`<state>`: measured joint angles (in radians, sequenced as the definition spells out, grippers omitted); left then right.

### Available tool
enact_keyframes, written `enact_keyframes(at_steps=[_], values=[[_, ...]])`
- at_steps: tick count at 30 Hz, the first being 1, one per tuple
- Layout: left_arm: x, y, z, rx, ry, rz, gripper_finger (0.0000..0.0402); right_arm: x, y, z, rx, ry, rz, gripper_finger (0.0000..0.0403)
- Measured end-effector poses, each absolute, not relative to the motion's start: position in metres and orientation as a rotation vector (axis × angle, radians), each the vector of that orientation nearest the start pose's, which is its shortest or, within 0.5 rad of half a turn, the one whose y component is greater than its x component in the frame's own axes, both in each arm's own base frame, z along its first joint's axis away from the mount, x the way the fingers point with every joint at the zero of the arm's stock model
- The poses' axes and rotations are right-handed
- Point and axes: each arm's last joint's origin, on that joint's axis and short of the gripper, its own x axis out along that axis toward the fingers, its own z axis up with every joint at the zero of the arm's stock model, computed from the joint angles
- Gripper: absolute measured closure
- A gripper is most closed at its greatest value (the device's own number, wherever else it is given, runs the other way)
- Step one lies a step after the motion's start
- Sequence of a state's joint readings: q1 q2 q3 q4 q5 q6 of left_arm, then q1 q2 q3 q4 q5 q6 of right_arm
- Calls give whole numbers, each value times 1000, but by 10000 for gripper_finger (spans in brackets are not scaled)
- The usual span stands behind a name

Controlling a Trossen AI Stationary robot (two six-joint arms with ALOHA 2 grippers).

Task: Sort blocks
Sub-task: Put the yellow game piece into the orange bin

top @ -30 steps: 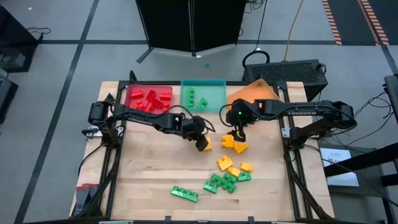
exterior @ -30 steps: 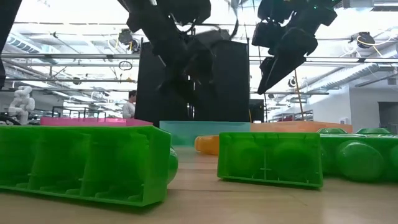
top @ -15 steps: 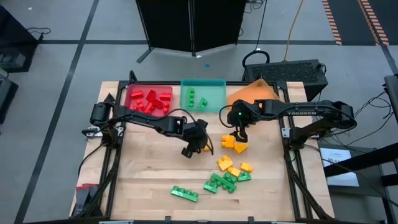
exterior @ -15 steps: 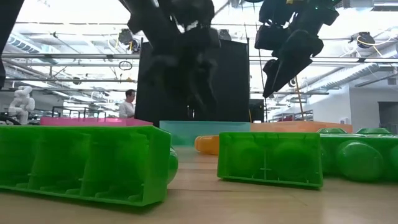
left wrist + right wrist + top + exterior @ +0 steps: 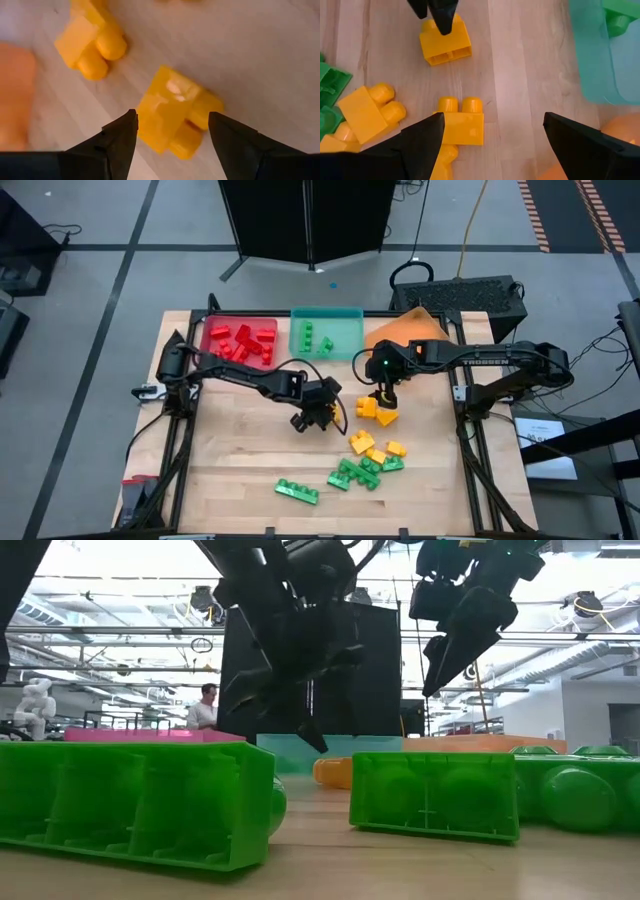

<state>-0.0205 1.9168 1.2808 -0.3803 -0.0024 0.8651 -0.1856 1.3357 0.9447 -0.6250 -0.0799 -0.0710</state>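
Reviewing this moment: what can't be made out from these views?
- Orange tray, high view: the right arm covers much of it, so its contents are hidden.
- Red blocks, high view: piled too close to count.
- Low view: the near green blocks wall off the table; only a sliver of one yellow block shows.
- Left pincer, left wrist view: whether its fingers touch the yellow block.
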Motion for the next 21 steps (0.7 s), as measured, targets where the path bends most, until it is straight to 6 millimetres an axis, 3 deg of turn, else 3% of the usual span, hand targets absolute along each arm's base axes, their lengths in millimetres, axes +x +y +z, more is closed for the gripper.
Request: enact_keyframes(at_steps=[10, 16, 21], values=[[391, -1, 170, 842, 971, -467, 155, 255, -46, 240, 73, 1007, -62, 66], [390, 7, 140, 700, 1148, -396, 156, 256, -46, 241, 73, 992, -65, 66], [383, 8, 129, 550, 1295, -270, 156, 256, -46, 241, 73, 991, -65, 66]])
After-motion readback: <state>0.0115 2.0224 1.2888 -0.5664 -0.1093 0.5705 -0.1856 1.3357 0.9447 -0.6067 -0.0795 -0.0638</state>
